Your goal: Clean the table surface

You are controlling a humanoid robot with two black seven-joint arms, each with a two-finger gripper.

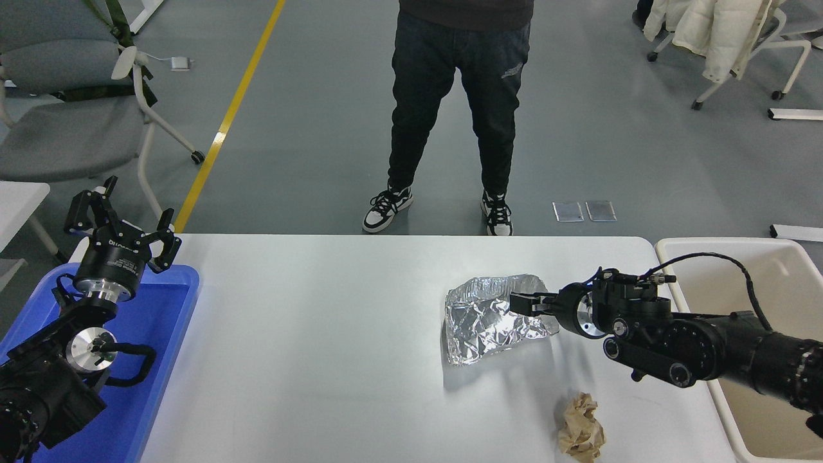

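single head view: high on the robot's side, facing forward and down over the white table surface, floor beyond.

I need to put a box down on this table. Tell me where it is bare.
The widest bare stretch of the table surface lies between the blue tray and the crumpled foil. The far strip behind the foil is free too. The right end is crowded: the right pincer at the foil, a brown paper wad near the front, the beige tub alongside.

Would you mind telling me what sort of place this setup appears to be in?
Probably a robotics lab or open workshop: grey floor with a yellow line, wheeled office chair, and a person standing beyond the white table surface.
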